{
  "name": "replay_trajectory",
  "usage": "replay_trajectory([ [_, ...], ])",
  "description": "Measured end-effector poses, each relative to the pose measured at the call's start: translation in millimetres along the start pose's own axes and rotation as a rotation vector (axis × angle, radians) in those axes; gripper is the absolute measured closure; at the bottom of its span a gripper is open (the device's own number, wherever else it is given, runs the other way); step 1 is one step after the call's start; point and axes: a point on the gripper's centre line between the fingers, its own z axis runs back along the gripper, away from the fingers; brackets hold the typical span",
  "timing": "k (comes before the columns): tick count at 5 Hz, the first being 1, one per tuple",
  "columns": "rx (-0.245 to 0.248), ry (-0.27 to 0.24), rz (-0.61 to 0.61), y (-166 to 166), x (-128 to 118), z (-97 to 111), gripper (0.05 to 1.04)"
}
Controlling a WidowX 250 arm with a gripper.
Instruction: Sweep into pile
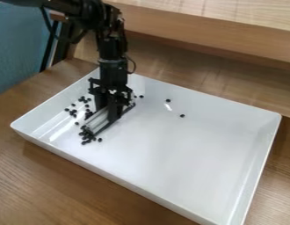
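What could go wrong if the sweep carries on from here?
Pellets bunched at the near end of the sweeping tool may slip round it.
The two outlying pellets, and, lie well off the main scatter, so a short stroke could miss them.
Other pellets lie between the tool and the picture-left wall of the tray; pushing that way might jam them against it.

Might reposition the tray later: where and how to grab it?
Probably pinch the rim of the white tray from above, at the camera view's right side: its wall stands up thin there, and most of the dark pellets lie toward the left.
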Motion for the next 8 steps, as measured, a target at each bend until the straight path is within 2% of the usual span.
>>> replay_trajectory([
  [1,0.012,-0.008,0.022,9.1,1.9,2.0,0.688],
  [4,0.074,0.012,0.079,30.9,-1.3,2.3,0.688],
  [5,0.055,-0.002,0.087,30.6,-2.6,-0.2,0.688],
  [6,0.048,-0.024,0.092,30.6,-3.5,1.4,0.622],
  [7,0.006,-0.003,0.088,32.6,-10.5,0.3,0.314],
  [8,-0.048,-0.044,0.074,23.3,-14.1,6.9,0.083],
])
